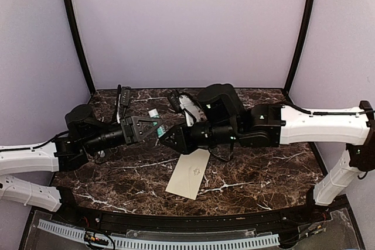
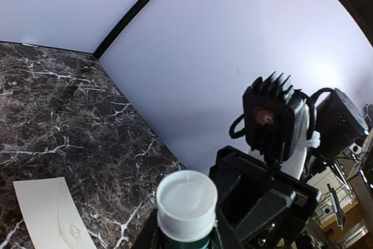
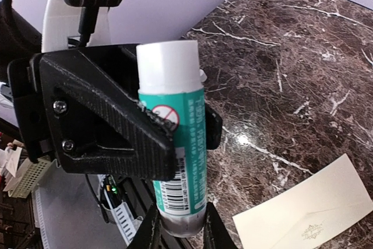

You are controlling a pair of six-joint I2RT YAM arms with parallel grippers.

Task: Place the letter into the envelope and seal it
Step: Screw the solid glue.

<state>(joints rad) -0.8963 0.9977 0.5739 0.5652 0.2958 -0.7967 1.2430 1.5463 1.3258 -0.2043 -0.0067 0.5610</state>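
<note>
The envelope (image 1: 188, 174) is a long cream rectangle with a small central mark, lying flat on the marble near the front; it also shows in the wrist views (image 2: 49, 214) (image 3: 309, 214). The letter is not in view. A glue stick (image 3: 175, 138) with a white cap (image 2: 186, 199) and a green label hangs above the table between both arms. My left gripper (image 1: 153, 128) is shut across its body, one black finger (image 3: 116, 126) in front of the label. My right gripper (image 3: 180, 228) is shut on the stick's grey bottom end, just left of the envelope (image 1: 166, 139).
The dark marble table (image 1: 263, 174) ends at a black front rim with a white slotted strip (image 1: 176, 241). Cables and small black parts (image 1: 179, 100) are mounted on my grippers, above the table. Lilac walls close in the sides and back.
</note>
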